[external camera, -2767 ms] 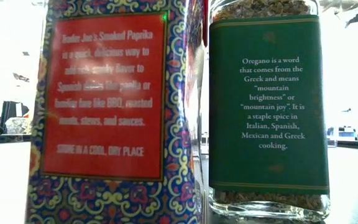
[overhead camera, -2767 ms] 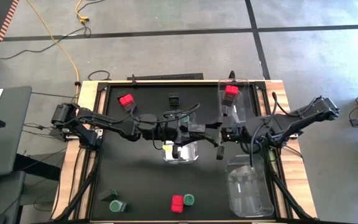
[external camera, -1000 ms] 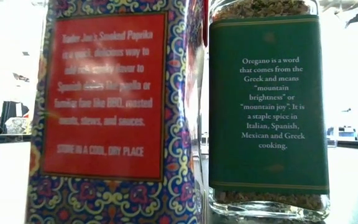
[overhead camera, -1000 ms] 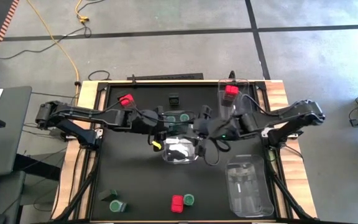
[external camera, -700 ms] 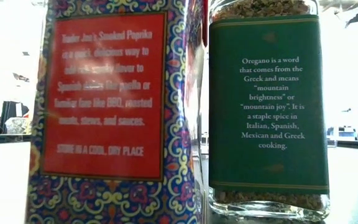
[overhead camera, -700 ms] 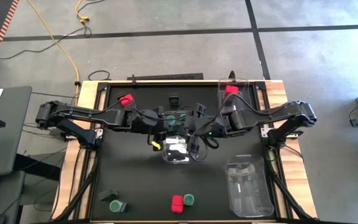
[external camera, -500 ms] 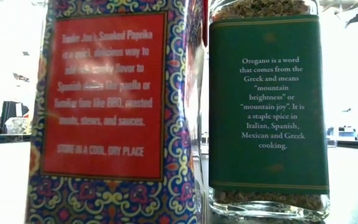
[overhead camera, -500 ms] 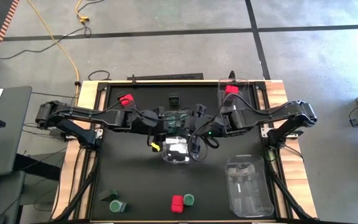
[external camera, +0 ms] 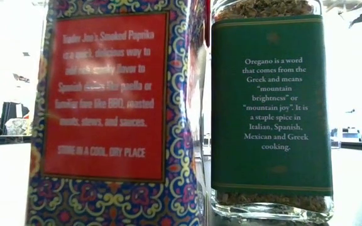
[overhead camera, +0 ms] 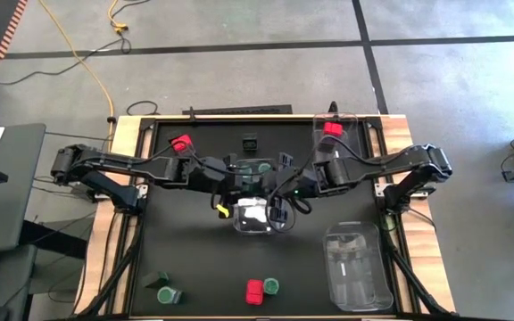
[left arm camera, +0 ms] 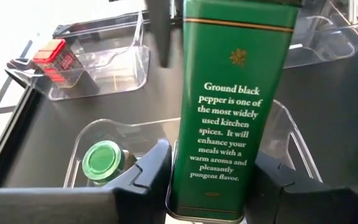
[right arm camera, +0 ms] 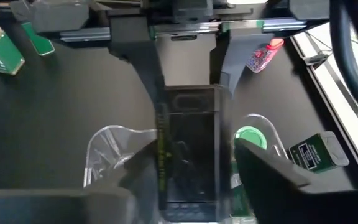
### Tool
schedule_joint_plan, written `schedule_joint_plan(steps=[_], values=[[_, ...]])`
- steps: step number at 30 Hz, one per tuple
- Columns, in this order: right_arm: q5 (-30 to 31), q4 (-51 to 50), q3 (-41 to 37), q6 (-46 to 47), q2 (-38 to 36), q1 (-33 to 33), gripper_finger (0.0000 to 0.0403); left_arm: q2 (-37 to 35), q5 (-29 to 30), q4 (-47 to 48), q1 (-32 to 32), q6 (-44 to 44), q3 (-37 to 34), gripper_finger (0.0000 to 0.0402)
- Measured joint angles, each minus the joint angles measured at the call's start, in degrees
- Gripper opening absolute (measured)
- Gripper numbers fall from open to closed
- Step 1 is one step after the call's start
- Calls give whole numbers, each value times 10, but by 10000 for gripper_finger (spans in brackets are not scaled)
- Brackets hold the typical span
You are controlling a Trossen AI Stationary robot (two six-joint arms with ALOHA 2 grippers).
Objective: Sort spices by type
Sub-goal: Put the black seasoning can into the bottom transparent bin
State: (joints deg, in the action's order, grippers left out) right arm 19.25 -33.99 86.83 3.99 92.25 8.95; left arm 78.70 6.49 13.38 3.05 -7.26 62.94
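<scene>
Right against your table-level camera stand two spices side by side — a blocky red paprika tin with a patterned border and a glass oregano jar with a green label; from above they sit at the near edge of the black table. At the near left corner you have two dark green containers. Mid-table, both arms meet over a clear plastic bin. Your left gripper clamps a tall green black-pepper tin upright above that bin, where a round green-lidded jar already lies. Your right gripper straddles the same tin from the opposite side, fingers spread just beside it; you cannot tell if they touch. Farther back, one red box and a small dark container stand on the table, and another red box sits in the far right bin.
</scene>
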Motion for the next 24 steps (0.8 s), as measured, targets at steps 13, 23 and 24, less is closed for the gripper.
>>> schedule_joint_plan(steps=[13,23,24], values=[[-1,0,0,-2,-1,0,147,0,2,0,0,41,0,151],[5,-9,0,2,-2,-1,147,0,16,-18,-1,75,0,206],[5,-20,0,6,-4,-1,147,0,16,-18,-1,85,0,217]])
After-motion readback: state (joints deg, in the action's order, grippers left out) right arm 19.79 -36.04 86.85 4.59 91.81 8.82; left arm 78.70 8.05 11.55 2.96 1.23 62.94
